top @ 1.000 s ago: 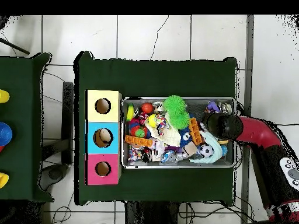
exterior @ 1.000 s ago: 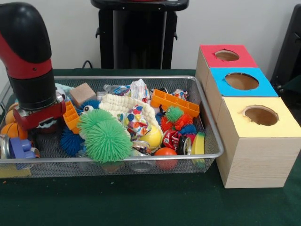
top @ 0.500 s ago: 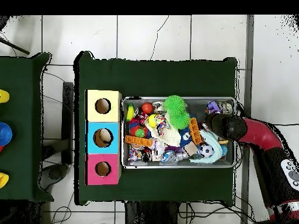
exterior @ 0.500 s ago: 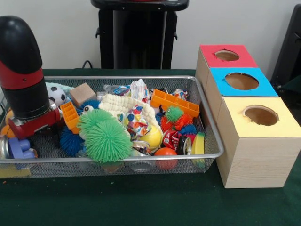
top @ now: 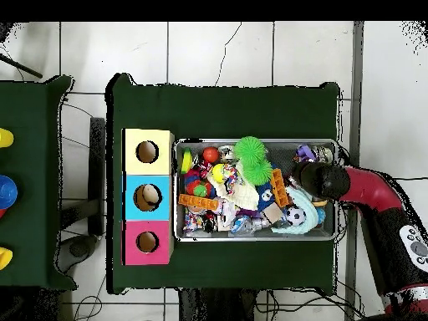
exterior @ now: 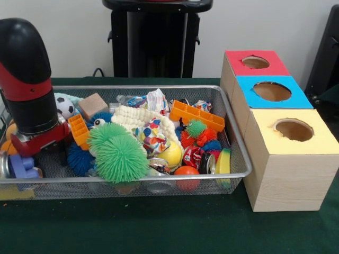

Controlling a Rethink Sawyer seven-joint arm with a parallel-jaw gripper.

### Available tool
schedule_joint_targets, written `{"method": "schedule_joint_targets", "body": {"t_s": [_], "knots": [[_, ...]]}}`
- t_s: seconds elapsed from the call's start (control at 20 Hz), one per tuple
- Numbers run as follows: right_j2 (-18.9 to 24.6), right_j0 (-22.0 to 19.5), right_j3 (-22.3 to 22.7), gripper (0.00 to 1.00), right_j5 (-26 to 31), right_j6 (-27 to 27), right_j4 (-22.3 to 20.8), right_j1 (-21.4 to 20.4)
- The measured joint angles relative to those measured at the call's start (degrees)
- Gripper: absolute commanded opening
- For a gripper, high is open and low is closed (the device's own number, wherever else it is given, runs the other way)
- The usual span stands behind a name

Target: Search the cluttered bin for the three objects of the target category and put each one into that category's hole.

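The red and black arm reached down into the wire mesh bin at the nine o'clock end of the front view, its gripper sunk among the toys there. Whether the gripper was open or closed could not be told, nor whether it had hold of anything (its tips were hidden behind the arm's red collar and the clutter).

Just beside the arm at three o'clock lay a small soccer ball, a wooden cube and an orange plastic piece. A purple toy sat below the arm near the bin's front rim. In the bin's middle a large green spiky ball rested against a blue spiky ball, with a cream knitted cloth behind it. Toward three o'clock were a yellow ball, a red-orange ball, small spiky balls in green and orange and an orange block tray.

At three o'clock of the bin, on the green desk, stood three wooden boxes in a row, each with a round hole on top: red, blue and yellow.

From overhead, the arm entered the bin at its three o'clock end.
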Motion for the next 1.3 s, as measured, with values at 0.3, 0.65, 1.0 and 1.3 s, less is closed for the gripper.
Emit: {"method": "schedule_joint_targets", "body": {"t_s": [0.3,0.65,1.0,1.3], "knots": [[0.0,1.3,0.0,1.00,0.0,0.0,-2.2,-0.8],[0.1,3.1,-0.5,1.00,0.1,0.0,-2.9,-1.7],[0.2,4.3,-1.6,1.00,2.4,0.0,-2.8,-2.2],[0.2,4.8,-3.1,1.00,4.6,0.0,-2.8,-2.3]]}}
